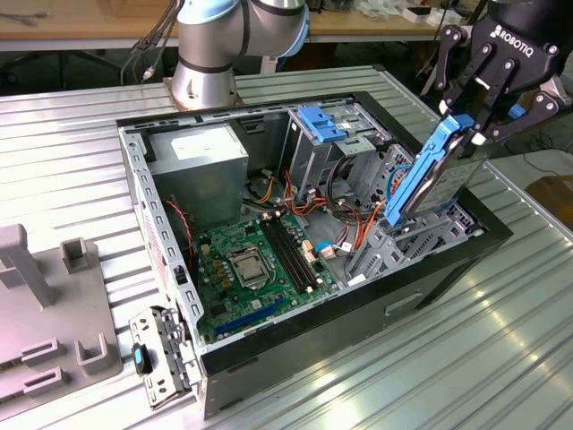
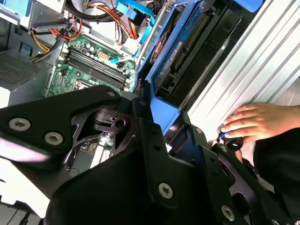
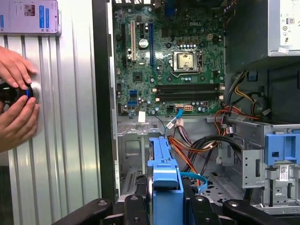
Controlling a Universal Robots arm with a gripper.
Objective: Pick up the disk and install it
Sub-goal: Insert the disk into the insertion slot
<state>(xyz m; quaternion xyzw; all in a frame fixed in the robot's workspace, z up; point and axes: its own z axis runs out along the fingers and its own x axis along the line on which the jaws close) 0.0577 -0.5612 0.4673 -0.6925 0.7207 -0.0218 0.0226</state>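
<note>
Your tool (image 1: 470, 127) is clamped on the disk (image 1: 448, 179), which hangs tilted over the case (image 1: 421, 287) at the exterior view's right. Level it with the bay and mind the cables (image 1: 356, 231).

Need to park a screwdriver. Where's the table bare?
Bare table runs along the computer case's black side, where hands work in the first wrist view, and beside the arm's base. Inside, cables crowd it; the gripper holds the disk above.
</note>
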